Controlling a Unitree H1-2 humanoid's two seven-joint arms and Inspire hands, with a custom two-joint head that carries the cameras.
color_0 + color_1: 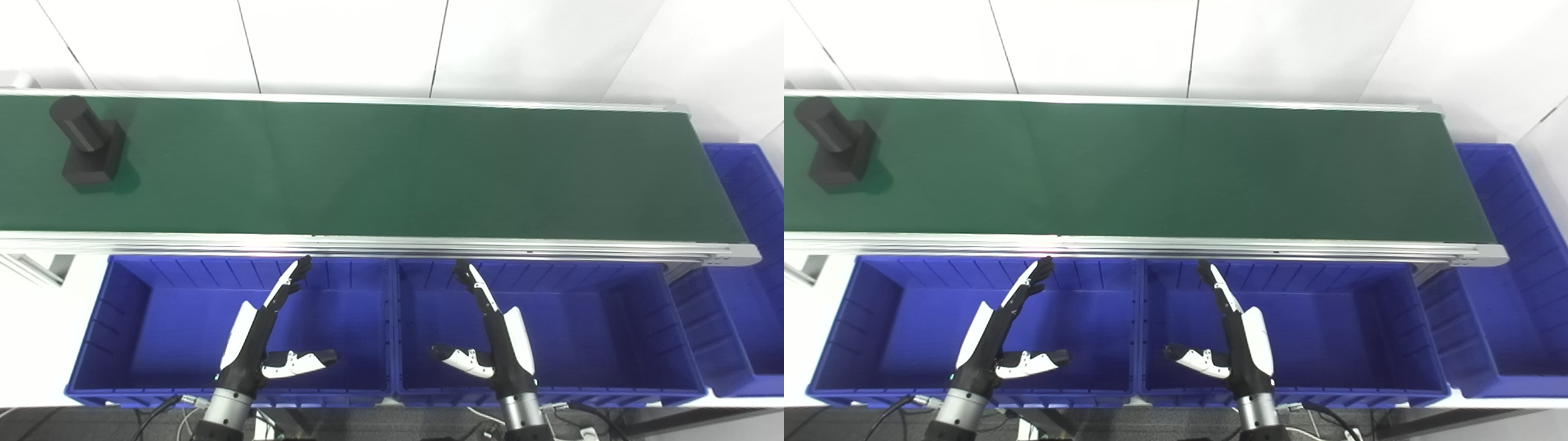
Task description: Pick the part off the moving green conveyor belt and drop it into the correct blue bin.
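We are looking at the black part (87,144), which is sitting at the far left end of the green conveyor belt (392,171). It is looking like a square block with a round peg sticking up from it, and the peg is leaning toward the back left in our view. It is lying well apart from both of our hands. Nothing else is riding on the belt. Below the near rail of the belt, two big blue bins are sitting side by side, the left bin (122,324) and the middle bin (618,324), and both are looking bare inside. A third blue bin (744,202) is waiting past the right end of the belt. We are holding our left robot hand (269,337) over the left bin, with its fingers stretched out and spread and its thumb pointing to the side, gripping nothing. Our right robot hand (496,337) is hanging over the middle bin in the same loose way, also gripping nothing. We think we are waiting for the part to ride closer. Things could go wrong from here: if we are reaching too late, the part could slide past us. If we are bumping the tall peg, the part could tip over or roll. We also cannot tell from here which bin is the right one.
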